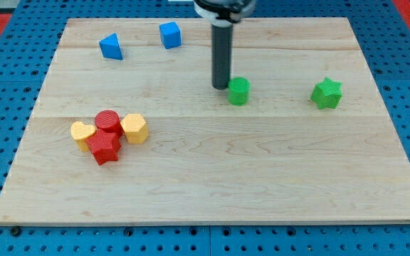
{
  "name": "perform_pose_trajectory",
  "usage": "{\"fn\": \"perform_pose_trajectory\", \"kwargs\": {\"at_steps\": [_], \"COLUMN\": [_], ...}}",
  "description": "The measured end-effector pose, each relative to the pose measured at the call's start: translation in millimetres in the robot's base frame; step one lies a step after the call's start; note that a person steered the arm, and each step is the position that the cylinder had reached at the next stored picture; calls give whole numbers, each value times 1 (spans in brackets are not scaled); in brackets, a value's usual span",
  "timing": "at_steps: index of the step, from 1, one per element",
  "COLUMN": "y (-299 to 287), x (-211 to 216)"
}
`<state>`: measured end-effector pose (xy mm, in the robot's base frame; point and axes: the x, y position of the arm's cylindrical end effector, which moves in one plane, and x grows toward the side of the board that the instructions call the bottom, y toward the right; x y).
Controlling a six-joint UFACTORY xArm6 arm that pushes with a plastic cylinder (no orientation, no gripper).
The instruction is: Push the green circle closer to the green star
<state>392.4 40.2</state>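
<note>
Your tool, a bare rod with no jaws, is resting its tip [221,87] just left of the green circle [239,91], seemingly touching it, while the green star [327,93] is sitting well off rightward, so you're barely starting the push across the surface [212,178].

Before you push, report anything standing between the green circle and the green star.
Nothing visible does. My tip sits just to the view's left of the green circle, and only bare board lies between it and the green star to the view's right.
</note>
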Motion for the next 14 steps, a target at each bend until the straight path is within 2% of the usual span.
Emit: {"fn": "perform_pose_trajectory", "kwargs": {"at_steps": [1, 2, 3, 5, 7, 8, 9, 10, 14], "y": [-42, -5, 51, -56, 58, 43, 50, 83, 92], "x": [-4, 48, 51, 39, 23, 12, 6, 7, 7]}}
